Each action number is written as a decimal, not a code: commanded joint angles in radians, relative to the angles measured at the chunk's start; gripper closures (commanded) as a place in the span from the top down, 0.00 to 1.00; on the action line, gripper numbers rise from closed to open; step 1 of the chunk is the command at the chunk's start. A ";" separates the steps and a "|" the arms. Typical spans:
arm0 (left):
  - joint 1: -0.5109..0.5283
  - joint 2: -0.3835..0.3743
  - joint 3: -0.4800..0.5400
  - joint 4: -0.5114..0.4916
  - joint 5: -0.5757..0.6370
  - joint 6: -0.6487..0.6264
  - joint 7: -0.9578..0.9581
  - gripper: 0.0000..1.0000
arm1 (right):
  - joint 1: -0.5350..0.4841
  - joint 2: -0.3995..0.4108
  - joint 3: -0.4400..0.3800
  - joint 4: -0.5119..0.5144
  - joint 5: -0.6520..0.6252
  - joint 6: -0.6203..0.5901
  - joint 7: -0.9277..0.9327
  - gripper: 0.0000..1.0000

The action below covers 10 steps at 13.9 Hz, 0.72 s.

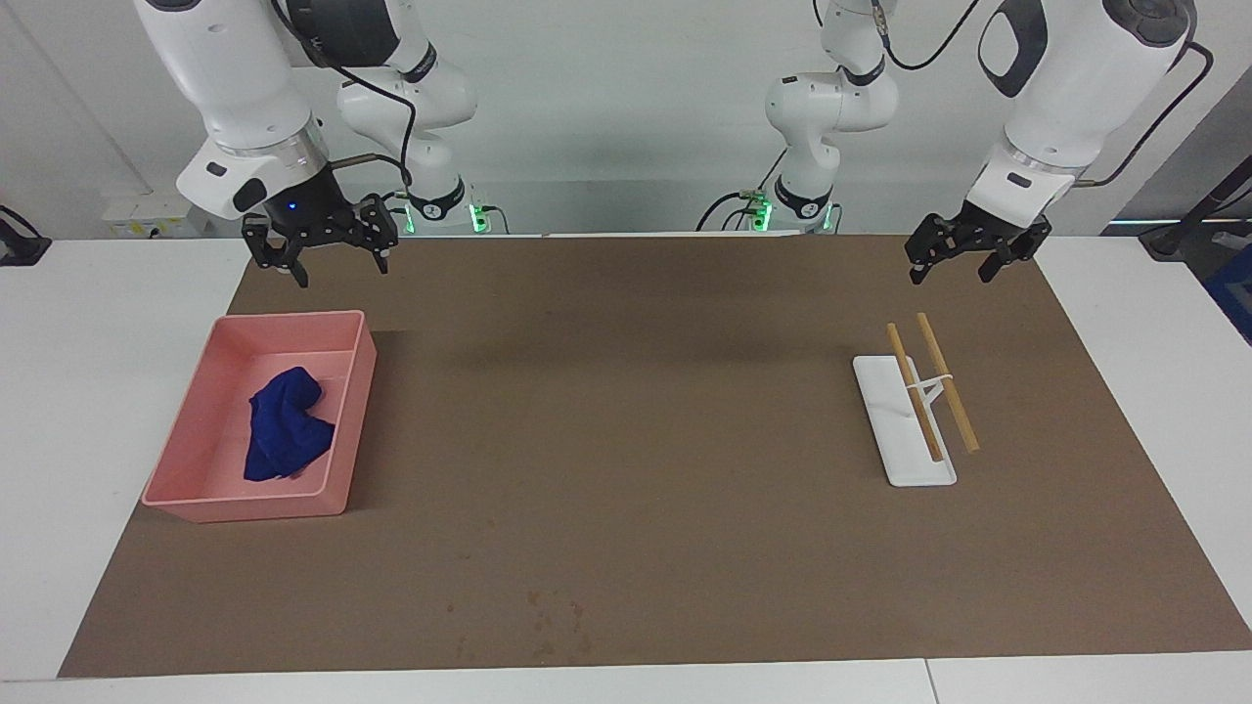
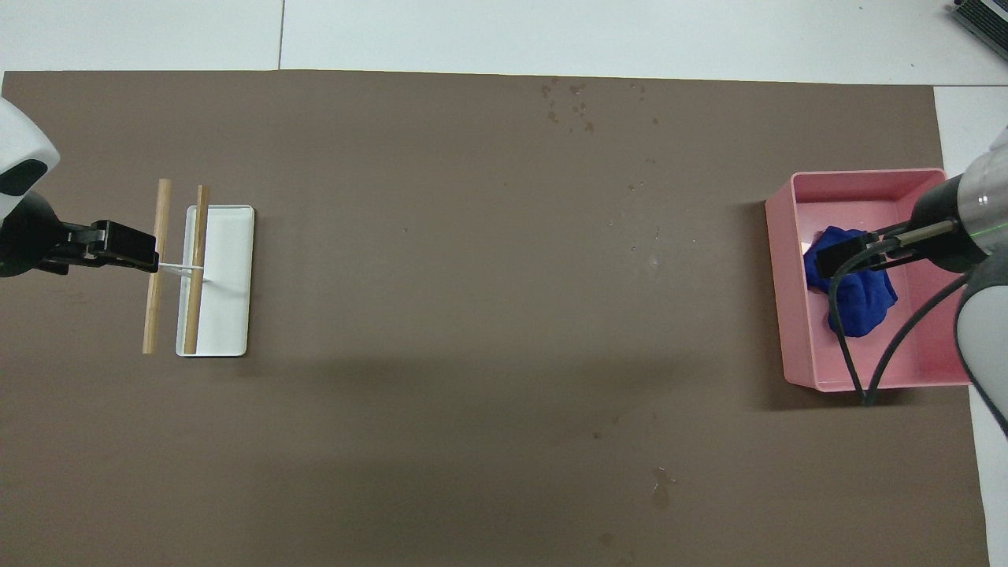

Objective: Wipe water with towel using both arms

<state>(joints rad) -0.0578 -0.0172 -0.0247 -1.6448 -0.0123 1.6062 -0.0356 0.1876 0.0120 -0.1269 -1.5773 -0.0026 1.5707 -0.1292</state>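
- No readable writing, labels or brand marks on anything in either view.
- Pink tray (image 1: 196,445) sits on the brown mat (image 1: 626,440) at the right arm's end of the surface. Contents: just the blue towel (image 1: 286,425), crumpled in a heap on the tray floor, roughly mid-tray.
- White flat stand (image 1: 902,420) at the left arm's end of the mat, w/ two wooden sticks (image 1: 945,381) held side by side on a thin white bracket. One stick is over the stand's plate, the other sits just off its edge. Nothing else on the plate.
- Water: small scatter of drops (image 2: 571,106) on the mat near its edge farthest from the robots, about mid-width. A few more specks (image 2: 660,482) on the mat closer to the robots.
- Right gripper (image 1: 337,262): in the air over the tray, jaws spread wide, empty. Not touching towel or tray.
- Left gripper (image 1: 957,269): in the air over the mat by the middle of the sticks, jaws apart, empty, clear of the sticks.
- Towel is untouched by either arm.
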 commanded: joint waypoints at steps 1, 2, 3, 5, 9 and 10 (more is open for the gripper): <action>0.007 -0.021 0.000 -0.020 -0.014 -0.006 0.011 1.00 | -0.091 0.016 0.062 0.017 0.044 -0.005 0.005 1.00; 0.007 -0.021 0.002 -0.018 -0.014 -0.006 0.011 1.00 | -0.118 0.016 0.088 0.019 0.044 -0.003 0.005 1.00; 0.007 -0.021 0.002 -0.018 -0.014 -0.006 0.011 1.00 | -0.140 0.016 0.114 0.019 0.044 -0.003 0.006 1.00; 0.007 -0.021 0.002 -0.018 -0.014 -0.006 0.011 1.00 | -0.195 0.016 0.165 0.019 0.044 -0.001 0.006 1.00; 0.007 -0.021 0.002 -0.018 -0.014 -0.006 0.011 1.00 | -0.208 0.014 0.176 0.019 0.044 0.005 0.006 1.00; 0.007 -0.021 0.002 -0.018 -0.014 -0.006 0.011 1.00 | -0.204 0.013 0.176 0.020 0.044 0.005 0.006 1.00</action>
<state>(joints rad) -0.0578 -0.0172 -0.0247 -1.6448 -0.0123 1.6062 -0.0356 -0.0003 0.0150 0.0320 -1.5761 0.0178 1.5738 -0.1292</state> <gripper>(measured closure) 0.000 0.000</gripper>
